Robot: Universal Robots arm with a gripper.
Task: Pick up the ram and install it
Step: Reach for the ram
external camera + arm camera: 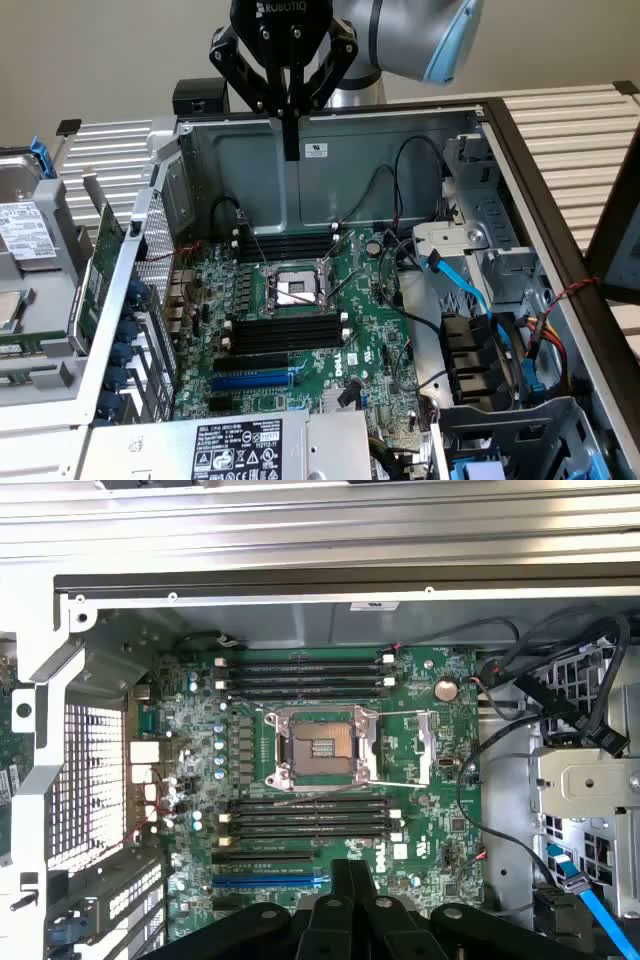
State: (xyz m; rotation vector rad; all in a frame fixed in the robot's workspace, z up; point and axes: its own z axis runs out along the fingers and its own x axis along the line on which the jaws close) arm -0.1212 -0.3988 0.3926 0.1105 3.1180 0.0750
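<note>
Claw (291, 152) shut tight, holding nothing. Hangs high over far side of open computer case (240, 170). Black memory slots (285, 335) on green board (372, 318) below. Cannot tell where ram is.

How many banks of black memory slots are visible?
2 black slot banks: one between the square silver processor socket and grey case wall, one between socket and blue slot.

- Soft, even indoor light in both views, without hard shadows.
- The motherboard (365, 295) is clearly lit.
- In the wrist view, the perforated grille (90, 780) is washed out to white.
- The gripper (350, 872) looks almost black, in shade.
</note>
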